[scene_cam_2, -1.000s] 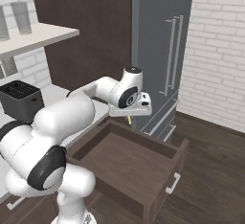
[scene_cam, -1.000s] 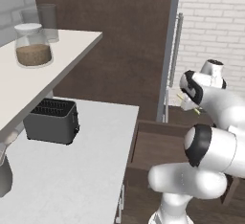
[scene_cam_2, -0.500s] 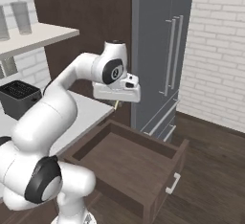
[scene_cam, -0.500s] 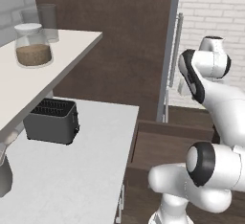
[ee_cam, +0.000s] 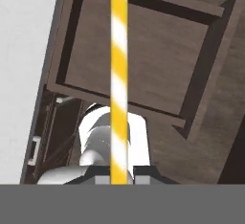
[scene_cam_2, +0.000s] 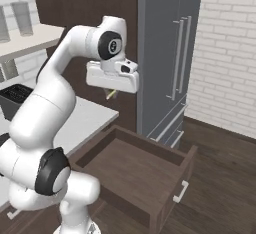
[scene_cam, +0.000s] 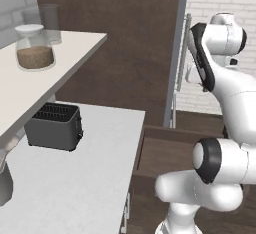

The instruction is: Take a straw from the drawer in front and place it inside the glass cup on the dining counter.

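There is one straw [ee_cam: 118, 74], and the gripper [ee_cam: 119, 171] is closed tight on it. In the hand view the straw has yellow and white stripes and runs straight up from the two finger tips. In the right base view only a small yellow bit of it pokes out under the white hand, high above the drawer.

There is one drawer [scene_cam_2: 135, 170]. It is dark brown and pulled open. The hand view looks straight down into it, and the right base view sees it from the side, with one small pale handle on its front.

The left base view shows one black toaster [scene_cam: 54, 126] on the white worktop [scene_cam: 75, 178]. Above it, on a white shelf [scene_cam: 45, 73], stand one lidded jar [scene_cam: 34, 47] of brown stuff and two tall frosted glasses [scene_cam: 50, 23] just behind it.

The right base view shows a tall grey cabinet [scene_cam_2: 165, 53] with two long handles, beside a white brick wall [scene_cam_2: 225, 53].

I cannot see any writing or labels.
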Motion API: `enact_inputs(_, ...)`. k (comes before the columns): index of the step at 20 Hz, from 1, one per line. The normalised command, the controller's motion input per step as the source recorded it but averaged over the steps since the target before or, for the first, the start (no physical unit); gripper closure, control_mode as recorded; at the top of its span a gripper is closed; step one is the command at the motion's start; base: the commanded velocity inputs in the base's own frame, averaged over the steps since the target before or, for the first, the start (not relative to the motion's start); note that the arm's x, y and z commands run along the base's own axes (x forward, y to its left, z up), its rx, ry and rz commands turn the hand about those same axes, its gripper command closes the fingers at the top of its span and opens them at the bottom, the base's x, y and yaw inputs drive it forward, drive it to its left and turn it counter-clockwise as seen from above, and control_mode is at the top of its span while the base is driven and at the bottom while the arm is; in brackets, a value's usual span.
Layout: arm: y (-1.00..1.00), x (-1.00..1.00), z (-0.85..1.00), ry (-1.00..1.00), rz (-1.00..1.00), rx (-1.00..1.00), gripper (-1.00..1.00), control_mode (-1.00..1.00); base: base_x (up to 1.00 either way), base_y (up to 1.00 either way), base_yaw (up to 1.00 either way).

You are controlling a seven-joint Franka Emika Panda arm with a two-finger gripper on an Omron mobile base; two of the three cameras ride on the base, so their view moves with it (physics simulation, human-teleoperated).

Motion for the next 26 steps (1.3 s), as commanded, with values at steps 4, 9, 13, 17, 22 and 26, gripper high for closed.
enact_inputs(4, 0.00, 0.00, 0.00, 0.00, 0.00, 0.00, 1.00, 1.00, -0.90, -0.02, -0.12)
enact_inputs(9, 0.00, 0.00, 0.00, 0.00, 0.00, 0.00, 1.00, 1.00, -1.00, -0.22, -0.24)
enact_inputs(13, 0.00, 0.00, 0.00, 0.00, 0.00, 0.00, 1.00, 1.00, -0.98, -0.48, -0.29)
enact_inputs(17, 0.00, 0.00, 0.00, 0.00, 0.00, 0.00, 1.00, 1.00, -0.32, -0.85, -0.32)
enact_inputs(22, 0.00, 0.00, 0.00, 0.00, 0.00, 0.00, 1.00, 1.00, 0.36, -0.89, -0.20)
enact_inputs(26, 0.00, 0.00, 0.00, 0.00, 0.00, 0.00, 1.00, 1.00, 0.97, -0.60, -0.06)
